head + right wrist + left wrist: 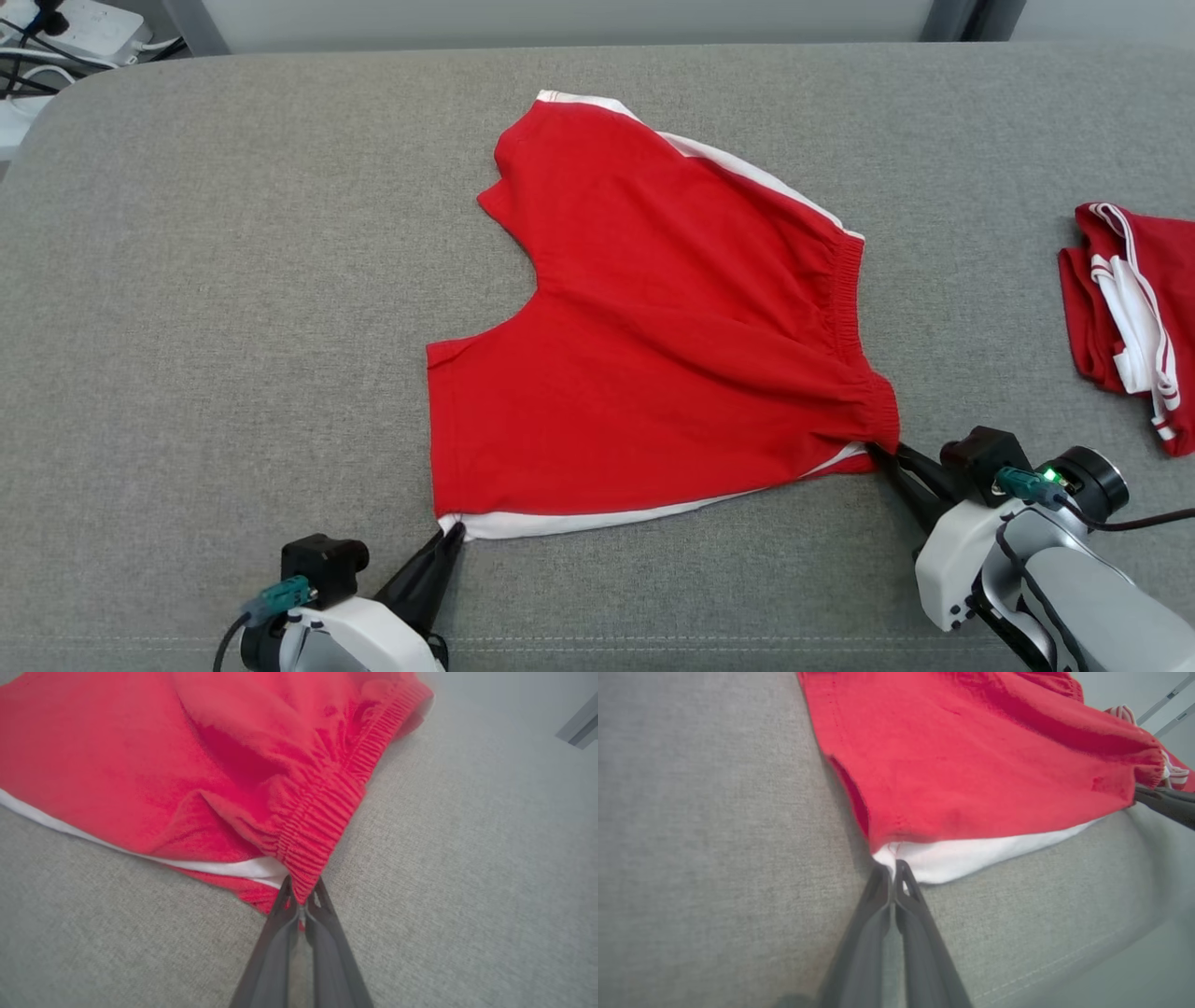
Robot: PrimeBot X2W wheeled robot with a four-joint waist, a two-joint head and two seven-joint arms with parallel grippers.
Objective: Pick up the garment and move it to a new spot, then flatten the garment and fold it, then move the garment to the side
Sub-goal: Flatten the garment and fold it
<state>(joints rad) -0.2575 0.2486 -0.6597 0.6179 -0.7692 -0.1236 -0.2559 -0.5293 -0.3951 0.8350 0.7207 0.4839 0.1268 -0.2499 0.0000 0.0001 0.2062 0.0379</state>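
A grey woven-fabric surface (233,280) with a rounded far corner spreads below the head camera. Near its middle lies a pair of red cotton shorts with white side stripes (672,327). They are spread mostly flat, with the legs toward the robot's left and the gathered elastic waistband (845,299) toward its right. The left gripper (454,532) has its two dark fingers pinched together on the white-striped hem corner nearest the robot. The right gripper (879,452) is clamped on the near end of the waistband, and the near edge runs fairly straight between them. Well apart, far to the right, sits a folded red-and-white garment (1130,317). A white power strip (84,23) lies beyond the far left corner.
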